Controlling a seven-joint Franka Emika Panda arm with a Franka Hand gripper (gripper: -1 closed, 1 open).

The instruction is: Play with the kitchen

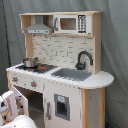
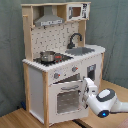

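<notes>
Tall white and light-wood toy kitchen (image 1: 65,75) standing upright on a wooden floor (image 2: 15,119), in front of a grey curtain (image 1: 115,45). On top, a grey hood (image 2: 49,20) and, just beside it, a microwave (image 1: 70,23) with a dark window. Below these, a tiled back wall, then the counter with a black faucet (image 2: 75,39) curved over the grey sink (image 1: 71,74). On the stovetop, next to the sink, a small metal pot (image 1: 30,62). Under the stovetop, two knobs and the windowed oven door (image 2: 66,98); in the second exterior view this door looks open. White robot arm (image 2: 107,101) coming in from the second exterior view's right, low, with the gripper (image 2: 89,84) at the upper corner of the oven door, touching it or very near. Fingers apart.
</notes>
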